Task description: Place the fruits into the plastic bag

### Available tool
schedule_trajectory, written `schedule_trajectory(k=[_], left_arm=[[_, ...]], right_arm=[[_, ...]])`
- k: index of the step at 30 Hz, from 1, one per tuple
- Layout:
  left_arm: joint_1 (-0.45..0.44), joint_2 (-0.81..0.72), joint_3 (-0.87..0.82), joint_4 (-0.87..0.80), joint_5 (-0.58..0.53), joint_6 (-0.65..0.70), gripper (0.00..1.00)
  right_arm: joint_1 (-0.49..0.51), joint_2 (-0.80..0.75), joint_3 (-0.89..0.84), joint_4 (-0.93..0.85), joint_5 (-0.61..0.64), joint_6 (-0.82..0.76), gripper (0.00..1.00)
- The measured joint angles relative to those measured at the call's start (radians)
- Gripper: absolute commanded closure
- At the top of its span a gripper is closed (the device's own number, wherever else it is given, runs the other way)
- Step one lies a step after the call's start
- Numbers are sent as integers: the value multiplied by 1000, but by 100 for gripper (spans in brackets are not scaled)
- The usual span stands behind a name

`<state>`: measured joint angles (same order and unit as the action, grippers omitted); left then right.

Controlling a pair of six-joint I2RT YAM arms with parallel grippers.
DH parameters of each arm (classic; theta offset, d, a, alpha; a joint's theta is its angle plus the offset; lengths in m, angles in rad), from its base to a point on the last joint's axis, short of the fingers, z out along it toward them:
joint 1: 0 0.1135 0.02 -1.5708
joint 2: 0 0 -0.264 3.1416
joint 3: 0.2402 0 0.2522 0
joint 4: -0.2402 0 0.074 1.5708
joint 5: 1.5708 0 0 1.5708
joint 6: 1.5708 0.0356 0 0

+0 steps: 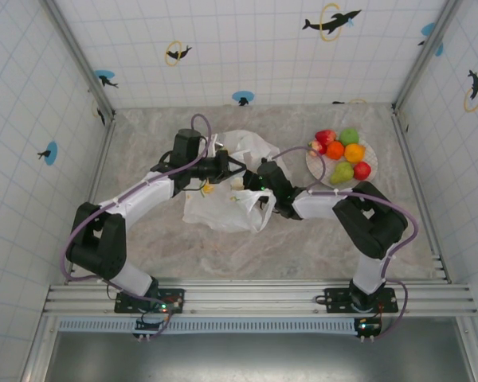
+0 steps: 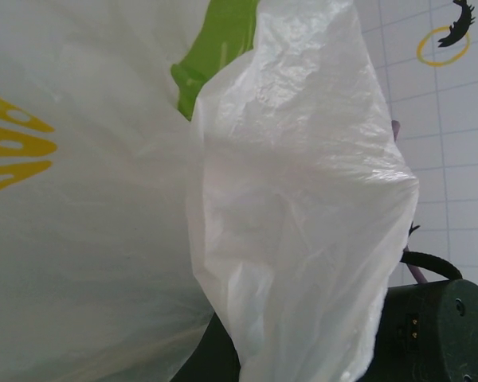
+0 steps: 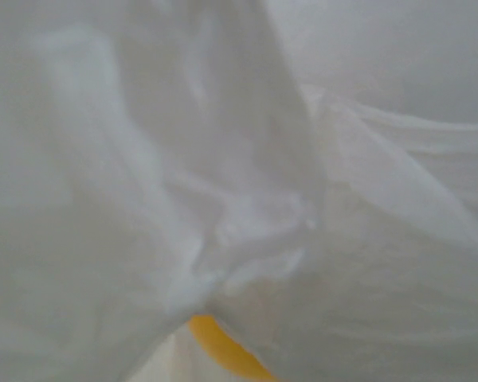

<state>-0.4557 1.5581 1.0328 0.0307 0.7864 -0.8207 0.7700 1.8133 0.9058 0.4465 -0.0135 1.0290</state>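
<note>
Your thin white crinkly plastic bag point(image 1: 219, 211), printed with yellow and green shapes, lies crumpled mid-tabletop point(image 1: 303, 247). Glossy toy fruits point(image 1: 344, 153) sit heaped on a round checked plate point(image 1: 312, 169) right of the bag, apart from it. Bare tabletop lies open on the bag's near side. Your left jaws pinch the bag's far rim. Your right jaws are buried in film, so you cannot tell their state. From the right wrist, a yellow curve point(image 3: 223, 354) shows under the film.

- left arm point(image 1: 135, 199): elbow folded back near left base, forearm angled forward and right
- left gripper point(image 1: 233, 167): points right, jaws closed
- right arm point(image 1: 334, 203): elbow bent at right, forearm extended left
- right gripper point(image 1: 256, 193): points left, near left gripper; jaw opening not discernible
</note>
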Motion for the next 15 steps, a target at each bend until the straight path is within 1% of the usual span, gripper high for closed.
schedule_trajectory(k=[3,6,11,15], left_arm=[[0,2,0,2,0,0,100],[0,2,3,2,1,0,100],[14,2,9,-8,5,12,100],[69,2,10,-42,17,55,100]], right_arm=[[-5,0,0,6,-33,-1,7],[-8,-1,-1,18,-63,-5,7],[-21,-43,-45,60,-118,-41,15],[-32,-135,-118,75,-146,-103,19]])
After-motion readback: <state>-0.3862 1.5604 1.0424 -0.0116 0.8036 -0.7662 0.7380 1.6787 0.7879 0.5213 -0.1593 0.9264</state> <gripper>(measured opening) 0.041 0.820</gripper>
